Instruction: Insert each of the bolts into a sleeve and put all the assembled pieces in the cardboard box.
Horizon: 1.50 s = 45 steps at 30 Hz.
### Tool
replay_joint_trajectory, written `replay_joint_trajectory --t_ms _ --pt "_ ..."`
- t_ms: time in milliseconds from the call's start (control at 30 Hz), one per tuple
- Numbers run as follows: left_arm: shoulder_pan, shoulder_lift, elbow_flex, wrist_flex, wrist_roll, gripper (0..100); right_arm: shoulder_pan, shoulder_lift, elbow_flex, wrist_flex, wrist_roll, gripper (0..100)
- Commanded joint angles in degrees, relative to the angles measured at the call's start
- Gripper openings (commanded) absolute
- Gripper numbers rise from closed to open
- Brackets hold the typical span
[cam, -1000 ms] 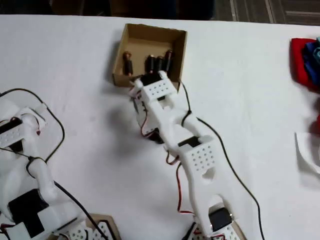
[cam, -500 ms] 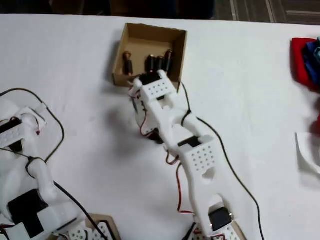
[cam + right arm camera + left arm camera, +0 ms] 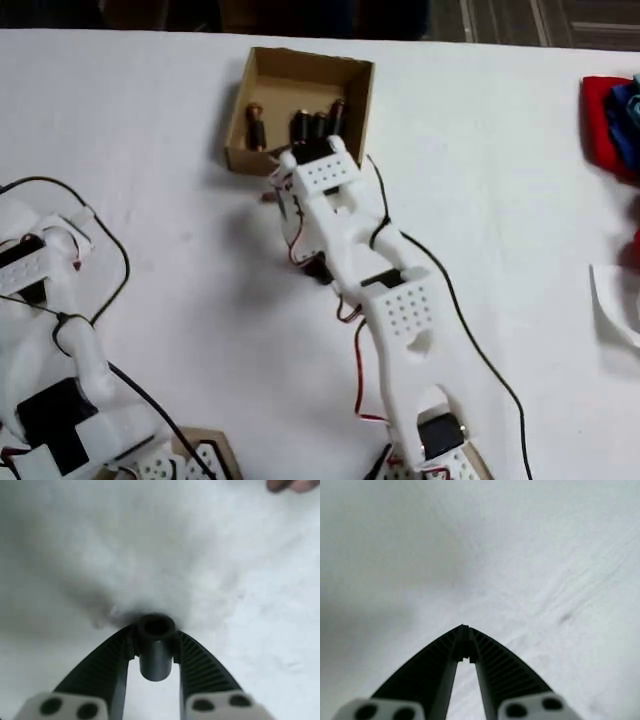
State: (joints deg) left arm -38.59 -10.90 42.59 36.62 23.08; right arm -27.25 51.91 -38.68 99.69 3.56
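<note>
A white cloth-covered table (image 3: 150, 150), finely woven and faintly creased, fills the high view. Near its far edge sits an open rectangular cardboard box (image 3: 310, 62), plain brown with thin upright walls. Four assembled pieces (image 3: 300, 125), short dark cylinders with coppery ends, lie side by side on its floor.

The right arm (image 3: 400, 320) is made of white moulded plastic with perforated panels, and red and black cables (image 3: 358, 370) run along it. It stretches from the near edge to just in front of the box's near wall. The left arm (image 3: 45, 300), of the same plastic, sits folded at the table's near left corner, well apart from the box. Folded red and blue cloth (image 3: 610, 110) lies at the table's right edge.

The right wrist view shows what the high view hides under the arm. The right claw (image 3: 155, 631), with black ribbed fingers, is closed part-way around a sleeve (image 3: 156, 655). This is a smooth matte black tube gripped on both sides, and its hollow bore shows at the end by the fingertips. It hangs over bare cloth, outside the box. A small brownish object (image 3: 292, 485) is cut off at this picture's edge, and what it is cannot be told.

The left wrist view shows the left claw (image 3: 464, 630) over plain cloth. Its ribbed black fingers meet at their tips and hold nothing.
</note>
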Motion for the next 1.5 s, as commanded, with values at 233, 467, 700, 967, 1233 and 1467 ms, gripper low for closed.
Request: replay_joint_trajectory --t_ms 233,467,700,967,1233,1467 --pt "25.1 -0.2 -2.5 5.9 -32.5 2 10.6 -40.9 11.5 1.6 1.6 2.0" --pt "39.1 -0.3 -3.6 7.3 -38.1 3 31.5 -62.1 40.1 -2.2 10.8 2.0" --pt "46.5 5.1 -19.8 19.0 -56.3 31 41.0 -76.4 59.5 -9.6 15.5 2.0" --pt "47.0 34.1 -61.8 46.7 -65.0 29 46.8 -87.3 70.3 -12.4 15.6 2.0" --pt "49.9 54.9 -96.7 65.8 -64.8 29 48.0 -88.8 74.3 -13.7 19.3 2.0" --pt "56.7 56.0 -97.3 63.7 -67.9 29 51.6 -88.8 78.0 -17.5 19.3 2.0"
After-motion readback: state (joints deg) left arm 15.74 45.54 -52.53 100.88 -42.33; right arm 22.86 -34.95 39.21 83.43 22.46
